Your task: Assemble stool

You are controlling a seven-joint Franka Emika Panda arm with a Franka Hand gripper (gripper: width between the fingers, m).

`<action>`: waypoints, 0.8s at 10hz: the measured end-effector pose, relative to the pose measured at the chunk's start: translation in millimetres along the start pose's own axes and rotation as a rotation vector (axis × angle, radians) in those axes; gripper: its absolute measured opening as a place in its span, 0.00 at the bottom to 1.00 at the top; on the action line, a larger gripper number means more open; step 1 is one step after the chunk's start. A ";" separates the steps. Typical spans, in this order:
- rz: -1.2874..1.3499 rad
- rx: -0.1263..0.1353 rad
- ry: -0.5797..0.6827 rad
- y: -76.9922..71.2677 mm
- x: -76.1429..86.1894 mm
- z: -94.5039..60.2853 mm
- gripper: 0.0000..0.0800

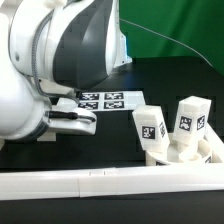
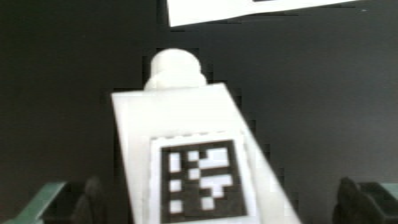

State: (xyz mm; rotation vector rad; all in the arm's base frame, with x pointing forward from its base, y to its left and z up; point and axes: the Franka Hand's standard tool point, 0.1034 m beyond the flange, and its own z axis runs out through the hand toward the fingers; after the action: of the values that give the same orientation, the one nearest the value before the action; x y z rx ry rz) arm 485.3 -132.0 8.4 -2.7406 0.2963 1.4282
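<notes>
My claw [image 2: 205, 205] is spread astride the white blocky plastic stool leg [image 2: 187, 130]; I judge it light, rigid, slick, so pinch its flat sides

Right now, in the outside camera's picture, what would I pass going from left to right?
Tool → marker board → first stool leg → second stool leg. The long white rail runs nearly the whole way across, so it has no place in line.

marker board [image 1: 108, 99], long white rail [image 1: 90, 184], black table [image 1: 175, 78]
</notes>
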 end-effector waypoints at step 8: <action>0.003 0.004 -0.001 2.3 0.0 0.6 0.40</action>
State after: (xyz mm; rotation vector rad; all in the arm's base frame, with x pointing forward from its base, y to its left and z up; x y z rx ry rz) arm 484.4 -134.2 8.2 -2.7377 0.3025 1.4280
